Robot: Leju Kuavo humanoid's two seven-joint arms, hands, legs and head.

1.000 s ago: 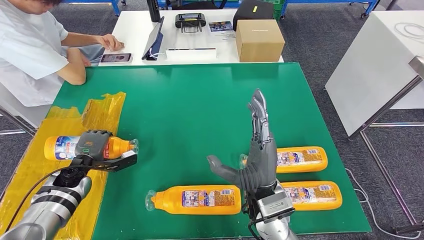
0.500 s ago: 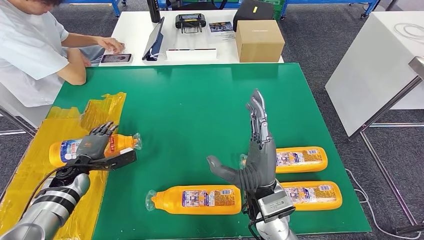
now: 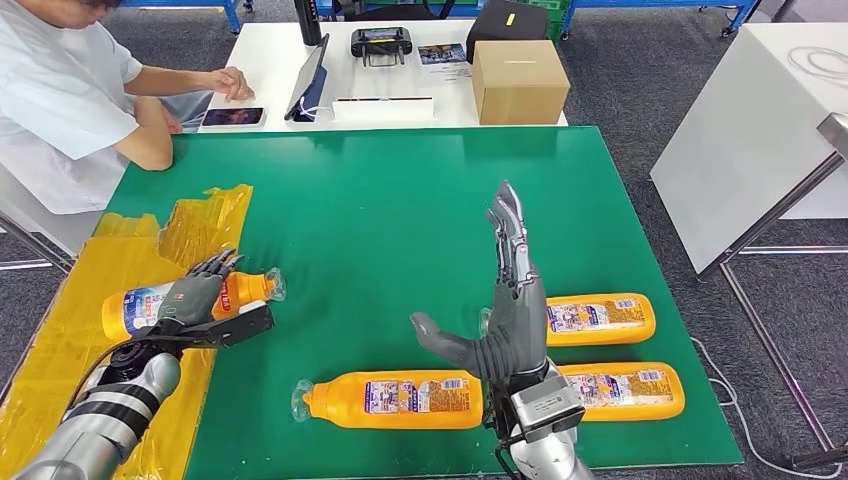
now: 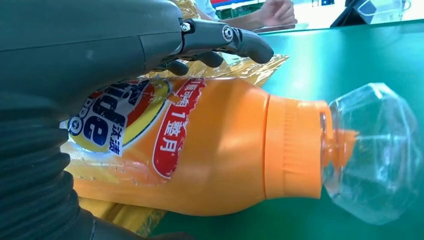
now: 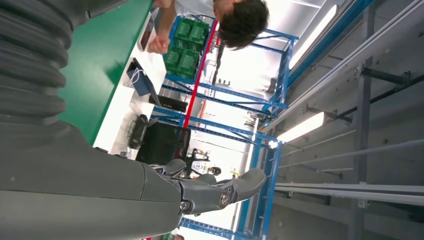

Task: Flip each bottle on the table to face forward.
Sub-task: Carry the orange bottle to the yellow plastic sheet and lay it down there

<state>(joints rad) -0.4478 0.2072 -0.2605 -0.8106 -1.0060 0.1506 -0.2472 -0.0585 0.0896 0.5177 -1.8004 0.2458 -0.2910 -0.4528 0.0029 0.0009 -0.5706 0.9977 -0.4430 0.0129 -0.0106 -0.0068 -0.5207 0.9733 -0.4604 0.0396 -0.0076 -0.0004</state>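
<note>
The left-hand bottle (image 3: 190, 298) now lies on its side across the edge of the yellow sheet (image 3: 60, 330), clear cap (image 3: 272, 286) pointing toward the middle of the green bench (image 3: 380, 210), its red and blue brand label up. A second ago the left hand (image 3: 192, 300) was clasped over it; since then the fingers (image 3: 215, 265) have opened and lifted, and in the left wrist view they hover spread above the bottle, holding nothing. That reads as a release, so this bottle looks finished. The right hand (image 3: 505, 310) stays upright and open with fingers straight, much as before, well above three more orange bottles: one in front (image 3: 395, 398), two at its right (image 3: 598, 318) (image 3: 625, 390). Those seem to be left to do, though their small labels are too far to read
</note>
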